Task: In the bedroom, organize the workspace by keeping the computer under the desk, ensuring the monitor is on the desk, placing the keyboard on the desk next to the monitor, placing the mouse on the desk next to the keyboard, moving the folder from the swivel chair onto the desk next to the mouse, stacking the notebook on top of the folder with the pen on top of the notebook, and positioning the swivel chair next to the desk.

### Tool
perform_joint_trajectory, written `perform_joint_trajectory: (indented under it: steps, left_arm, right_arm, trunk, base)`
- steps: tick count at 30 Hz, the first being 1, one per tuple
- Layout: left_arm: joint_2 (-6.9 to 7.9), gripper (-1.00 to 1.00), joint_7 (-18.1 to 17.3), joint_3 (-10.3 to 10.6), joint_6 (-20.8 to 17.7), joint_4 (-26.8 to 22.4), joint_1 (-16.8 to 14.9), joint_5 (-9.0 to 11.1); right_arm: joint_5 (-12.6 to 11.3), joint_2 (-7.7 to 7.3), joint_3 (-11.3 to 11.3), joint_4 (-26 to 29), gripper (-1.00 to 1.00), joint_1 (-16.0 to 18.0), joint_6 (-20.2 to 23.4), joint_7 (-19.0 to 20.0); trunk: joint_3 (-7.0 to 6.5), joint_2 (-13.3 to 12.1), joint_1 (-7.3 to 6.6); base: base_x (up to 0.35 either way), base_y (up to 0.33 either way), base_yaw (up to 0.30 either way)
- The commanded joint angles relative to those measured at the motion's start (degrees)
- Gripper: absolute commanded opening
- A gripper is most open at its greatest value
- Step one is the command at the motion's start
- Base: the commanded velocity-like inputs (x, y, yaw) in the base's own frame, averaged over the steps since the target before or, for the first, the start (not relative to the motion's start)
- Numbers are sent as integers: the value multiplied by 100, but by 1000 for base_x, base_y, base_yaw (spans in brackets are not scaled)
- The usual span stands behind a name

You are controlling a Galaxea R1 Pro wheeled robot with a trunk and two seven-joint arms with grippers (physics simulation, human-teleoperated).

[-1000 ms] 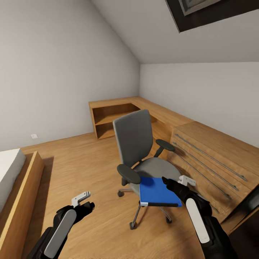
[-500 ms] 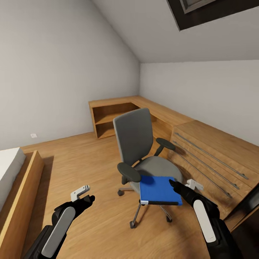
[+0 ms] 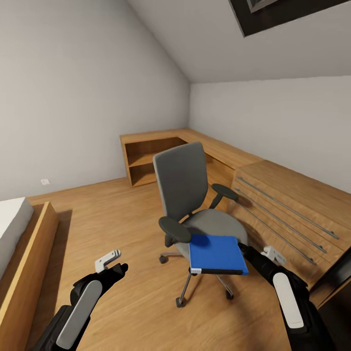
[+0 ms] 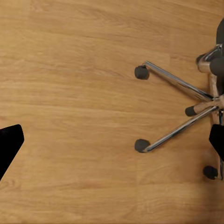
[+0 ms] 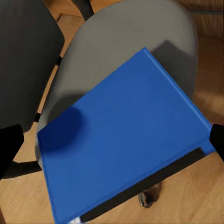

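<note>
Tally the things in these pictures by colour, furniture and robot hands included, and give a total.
Blue: 1, the flat blue rectangular folder on the chair seat.
Grey: 1, the grey upholstered swivel chair.
Light wood: 3, the open shelf unit, the drawer cabinet, the bed frame.
Black: 2, the left hand and the right hand.
Total: 7

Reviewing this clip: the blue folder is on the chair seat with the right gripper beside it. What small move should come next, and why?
Probably draw the right gripper a little further away from the folder, leaving it on the seat. The folder lies flat on the swivel chair seat, its dark spine edge overhanging the front, and the right wrist view shows the fingertips spread wide at either side of it, not touching.
</note>
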State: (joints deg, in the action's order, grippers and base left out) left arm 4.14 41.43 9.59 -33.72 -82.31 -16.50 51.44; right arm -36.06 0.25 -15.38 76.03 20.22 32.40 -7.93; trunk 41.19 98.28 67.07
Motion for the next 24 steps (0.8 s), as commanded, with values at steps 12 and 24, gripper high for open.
perform_joint_trajectory:
  steps: [12,24]
  left_arm:
    - [2,100,51,11,5,-5,-2,48]
    - [-13,100,75,26,7,11,-3,56]
  right_arm:
    - [-565,-84,-423,-600,100,8,35,388]
    - [-1530,-824,-598,-1133,100,8,73,1341]
  trunk:
    - [221,486,264]
    - [437,967,527]
  base:
    - [0,0,0]
    - [0,0,0]
